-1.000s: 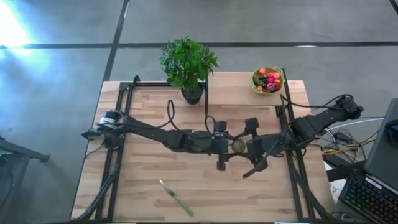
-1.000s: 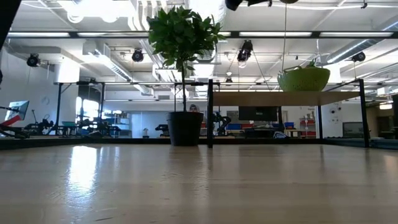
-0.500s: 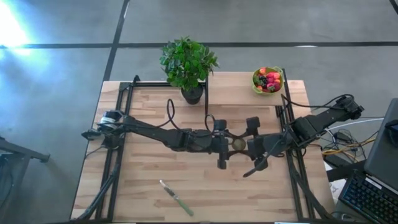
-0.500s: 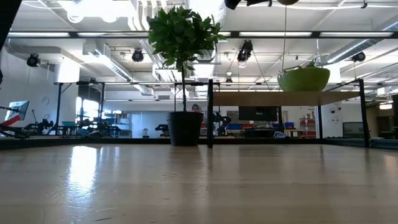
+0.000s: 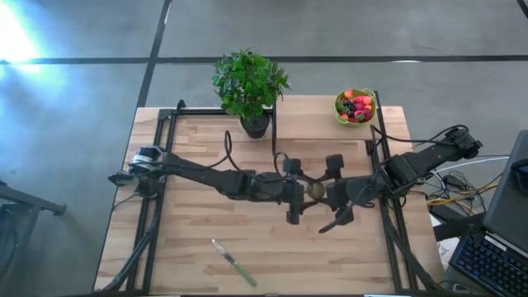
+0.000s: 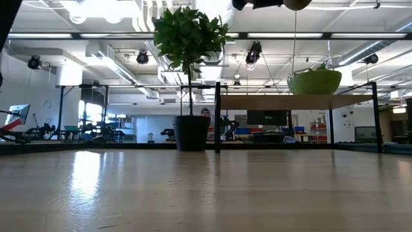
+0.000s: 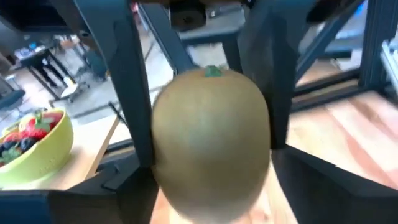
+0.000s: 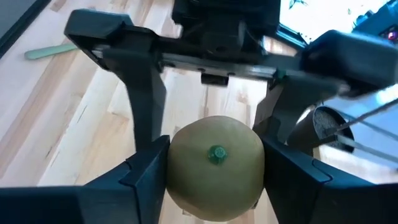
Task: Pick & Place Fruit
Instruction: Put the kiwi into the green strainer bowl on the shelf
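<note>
Above mid-table, the kiwi-like ball (image 5: pixel 315 191) is sitting between both grippers, the right gripper (image 5: pixel 327 196) pinching it while the left gripper (image 5: pixel 302 195) is bracketing it, jaws spread.

There were one dull-green kiwi-like ball (image 5: pixel 315 191), one lime-green round bowl (image 5: pixel 354 106) of berries, one green-handled knife (image 5: pixel 233 262), and one potted leafy plant (image 5: pixel 249 87).

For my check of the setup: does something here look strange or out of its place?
Only one oddity: the kiwi sits between both grippers in mid-air, right gripper fingers against its sides, left gripper fingers flanking it. The knife lies alone near the table's front edge. Nothing is spilled.
</note>
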Controlling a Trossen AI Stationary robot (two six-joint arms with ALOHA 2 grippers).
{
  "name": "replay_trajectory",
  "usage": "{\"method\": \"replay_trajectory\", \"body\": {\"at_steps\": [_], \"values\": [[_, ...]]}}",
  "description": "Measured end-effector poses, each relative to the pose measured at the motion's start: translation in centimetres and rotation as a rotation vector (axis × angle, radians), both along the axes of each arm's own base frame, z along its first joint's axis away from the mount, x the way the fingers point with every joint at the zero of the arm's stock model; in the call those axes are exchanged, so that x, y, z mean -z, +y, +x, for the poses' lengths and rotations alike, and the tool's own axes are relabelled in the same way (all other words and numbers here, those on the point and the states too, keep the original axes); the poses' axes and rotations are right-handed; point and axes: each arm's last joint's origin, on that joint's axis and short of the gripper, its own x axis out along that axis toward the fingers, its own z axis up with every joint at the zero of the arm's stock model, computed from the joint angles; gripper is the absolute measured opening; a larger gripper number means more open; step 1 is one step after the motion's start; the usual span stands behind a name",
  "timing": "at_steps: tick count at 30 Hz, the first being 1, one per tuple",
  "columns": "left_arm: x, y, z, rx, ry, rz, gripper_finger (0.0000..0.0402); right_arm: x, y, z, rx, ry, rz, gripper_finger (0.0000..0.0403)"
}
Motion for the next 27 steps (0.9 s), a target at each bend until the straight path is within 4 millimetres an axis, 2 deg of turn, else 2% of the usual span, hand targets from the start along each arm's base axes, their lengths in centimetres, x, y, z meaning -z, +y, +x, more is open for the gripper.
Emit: {"method": "replay_trajectory", "body": {"at_steps": [6, 11, 15, 20, 27], "values": [[-0.5, 0.5, -0.4, -0.101, 0.173, 0.057, 0.0339, 0.1, -0.3, -0.5, 0.047, 0.056, 0.017, 0.0214], [-1.1, 1.5, -1.7, -0.366, 0.29, 0.094, 0.0344, -0.2, -1.5, -1.6, 0.197, 0.137, -0.037, 0.0215], [0.1, 2.0, -2.2, -0.441, 0.341, 0.061, 0.0343, -0.8, -3.4, -2.5, 0.368, 0.182, -0.117, 0.0213], [2.0, 1.9, -2.3, -0.439, 0.354, 0.04, 0.0342, -1.9, -6.2, -3.2, 0.529, 0.197, -0.111, 0.0215], [4.4, 2.0, -2.7, -0.418, 0.234, -0.012, 0.0342, -3.7, -11.0, -4.6, 0.743, 0.134, -0.088, 0.0214]]}}
